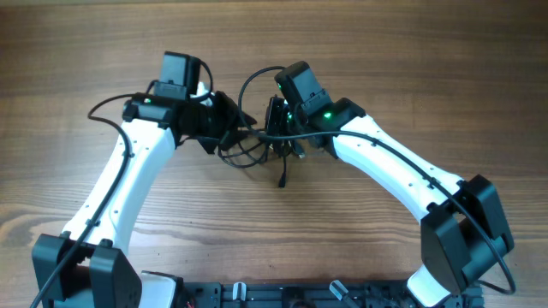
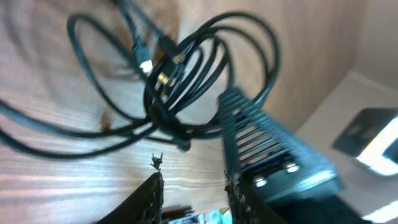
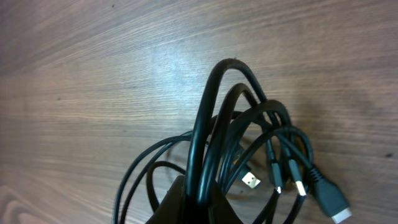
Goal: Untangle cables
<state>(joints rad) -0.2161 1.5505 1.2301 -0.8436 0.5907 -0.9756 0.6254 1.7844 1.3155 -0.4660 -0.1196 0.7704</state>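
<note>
The tangled bundle of thin black cables (image 1: 257, 150) hangs above the brown wooden desk (image 1: 411, 60), between the two arms. The right pincer (image 3: 196, 202) is clamped tight on several loops. The left pincer (image 2: 191, 190) stands partly apart beside the bundle, gripping nothing.

Robot lab bench: white left arm (image 1: 128, 184) and right arm (image 1: 398, 167) at a wooden table (image 1: 77, 51).

Furniture: a light brown wooden table (image 1: 368, 51) filled the overhead view.
Surface: fine grain with darker streaks.
Light: soft, leaving a pale sheen (image 3: 186, 68) on the wood.
Beyond the edge: a pale plain surface (image 2: 373, 50), blurred; wall or floor unclear.
</note>
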